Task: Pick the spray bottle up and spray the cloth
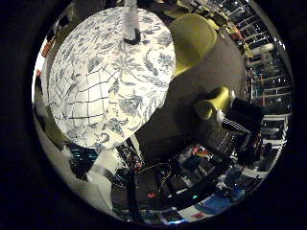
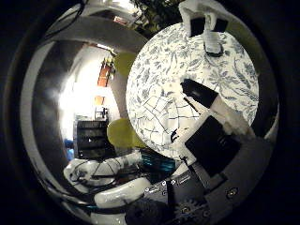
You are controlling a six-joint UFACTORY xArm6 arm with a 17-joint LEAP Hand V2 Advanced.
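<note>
A round table with a white-and-grey floral cover [image 1: 120, 57] lies below my palm. A part with a grid pattern [image 1: 96, 101] lies on its near side; I cannot tell whether it is a separate cloth. It also shows in the thumb side view [image 2: 155, 117]. My right hand [image 2: 211, 103] is above the table. Its white and black fingers [image 2: 206, 23] reach out fairly straight over the cover with nothing between them. One fingertip [image 1: 129, 24] shows in the little finger side view. I cannot make out a spray bottle in either view.
Yellow chairs [image 1: 192, 38] stand around the table, and another [image 1: 216, 101] stands beside it. A yellow chair [image 2: 122, 131] also shows in the thumb side view. Shelves and clutter [image 1: 192, 177] fill the room beyond the table. A bright window [image 2: 80, 89] is at the side.
</note>
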